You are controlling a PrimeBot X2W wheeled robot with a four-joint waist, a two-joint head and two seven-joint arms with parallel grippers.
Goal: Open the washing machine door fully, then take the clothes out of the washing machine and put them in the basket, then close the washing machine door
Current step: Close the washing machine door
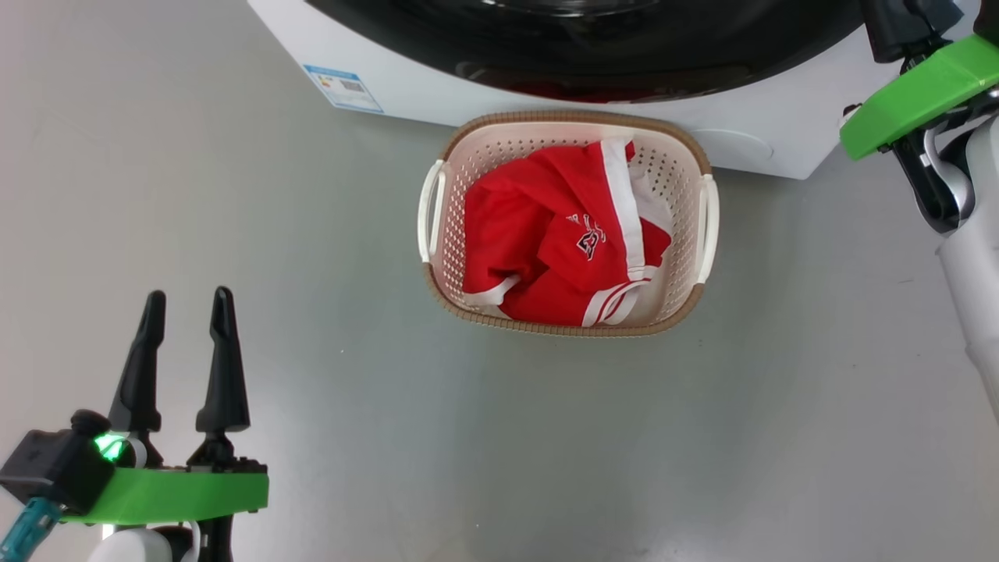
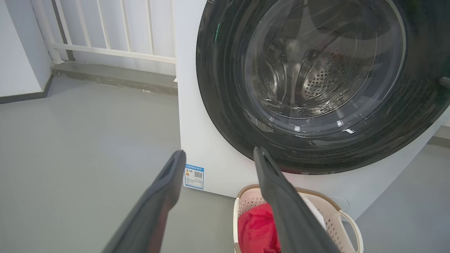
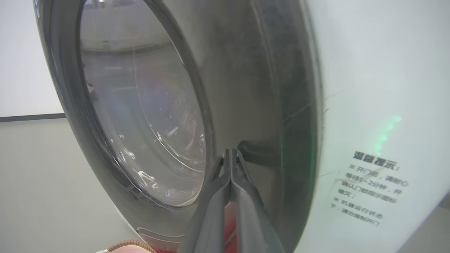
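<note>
Right gripper (image 3: 231, 151): fingers pressed together along their length, nothing seen between them. The tips sit at the glossy black frame of the washing machine door (image 3: 267, 88), just beside a dark recess (image 3: 253, 154) in that frame; whether they touch it cannot be told. Left of the tips in the right wrist view bulges the glass bowl (image 3: 147, 116). To their right is the white front of the washing machine (image 3: 369, 70), bearing a printed notice (image 3: 372, 189). The door lies flush against that front.

Left gripper (image 1: 190, 295): fingers spread wide, holding nothing, hanging over bare grey floor (image 1: 351, 437). Ahead of it and to its right, well apart, the basket (image 1: 568, 117) stands on the floor just before the machine's base, below the door. Inside lie the clothes (image 1: 531, 242) — bunched red fabric with white trim — and a white garment (image 1: 654, 204) on the side away from this gripper. In the left wrist view, a small blue label (image 2: 194, 176) shows just beyond the fingertips, low on the machine front, and the perforated drum (image 2: 323, 80) is visible through the glass above.
</note>
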